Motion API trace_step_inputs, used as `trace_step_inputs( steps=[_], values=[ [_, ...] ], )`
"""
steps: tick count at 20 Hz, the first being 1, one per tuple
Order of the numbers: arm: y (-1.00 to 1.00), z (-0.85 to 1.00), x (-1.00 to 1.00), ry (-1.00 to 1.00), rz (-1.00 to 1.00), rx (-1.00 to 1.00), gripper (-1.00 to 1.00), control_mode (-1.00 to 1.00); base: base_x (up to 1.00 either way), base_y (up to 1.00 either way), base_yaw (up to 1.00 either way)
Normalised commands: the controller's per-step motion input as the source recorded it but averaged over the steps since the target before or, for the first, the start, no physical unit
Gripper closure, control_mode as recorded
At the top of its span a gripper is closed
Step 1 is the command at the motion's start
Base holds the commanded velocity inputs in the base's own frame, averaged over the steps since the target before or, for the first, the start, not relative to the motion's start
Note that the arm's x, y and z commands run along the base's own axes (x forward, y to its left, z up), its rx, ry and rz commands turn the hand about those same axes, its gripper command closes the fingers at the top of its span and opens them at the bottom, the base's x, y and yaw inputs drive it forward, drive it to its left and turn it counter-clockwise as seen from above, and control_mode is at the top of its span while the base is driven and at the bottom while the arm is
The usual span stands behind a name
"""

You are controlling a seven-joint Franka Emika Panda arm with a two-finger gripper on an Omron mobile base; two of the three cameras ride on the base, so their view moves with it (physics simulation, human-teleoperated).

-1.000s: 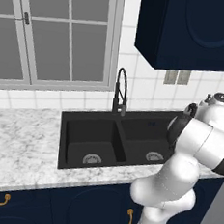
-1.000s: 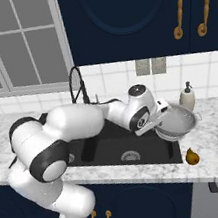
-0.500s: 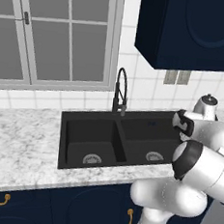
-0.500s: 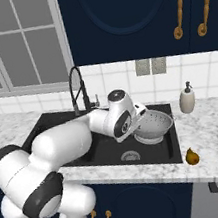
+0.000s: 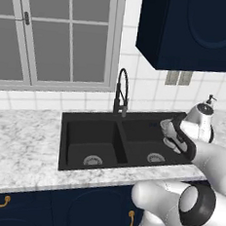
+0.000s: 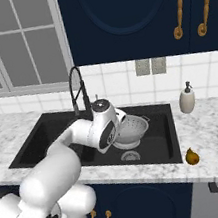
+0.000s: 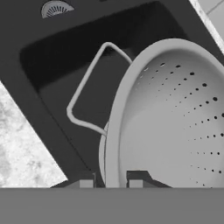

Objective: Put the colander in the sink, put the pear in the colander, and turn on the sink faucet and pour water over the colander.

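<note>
The gripper is clamped on the rim of the colander, one finger inside the bowl and one outside, so the bowl hangs sideways off the fingertips with its open mouth tipped rather than level. In the right base view it sits over the right-hand basin of the sink, above the round drain and below the counter's edge line, carried and apparently not yet resting on the basin floor. The hand view shows the wire side handle jutting away from the jaws toward the far wall of the basin, so the colander's width runs out from the fingertips, not across them. The coming move turns on this: the bowl needs to go down and level out under the hand before the grip can let go, or it may land on its side. The colander holds nothing. The pear stands on the counter's front edge, just right of the sink's front-right corner, well apart from the hand. The sink faucet rises at the back edge by the divider between basins; no water runs.
</note>
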Motion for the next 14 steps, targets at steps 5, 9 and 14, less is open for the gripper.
trace_step_inputs(
  steps=[5,9,14],
  values=[
    [0.62,0.00,-0.23,0.00,0.28,0.00,1.00,-1.00,0.00,0.00,0.00],
    [0.78,0.00,-0.35,0.00,0.22,0.00,1.00,-1.00,0.00,0.00,0.00],
    [0.71,0.20,-0.18,0.00,0.19,0.00,1.00,-1.00,0.00,0.00,0.00]
  ],
)
